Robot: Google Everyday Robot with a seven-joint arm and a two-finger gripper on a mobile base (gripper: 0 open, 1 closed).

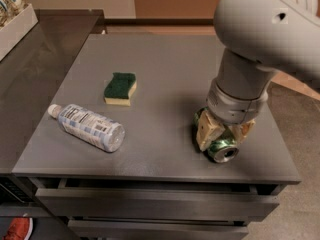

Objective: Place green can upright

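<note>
Grasp step: gripper (pixel 225 135) fingers (pixel 206 132) are closing around the toppled green can (pixel 223 152) near the table (pixel 150 79) edge; next, lift and rotate upright.

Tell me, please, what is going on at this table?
The robot's tool is down at the table's front right, fingers closing on either side of the green can. The can lies on its side, silver end toward the camera, not yet upright. A plastic bottle and a sponge lie apart from it.
</note>
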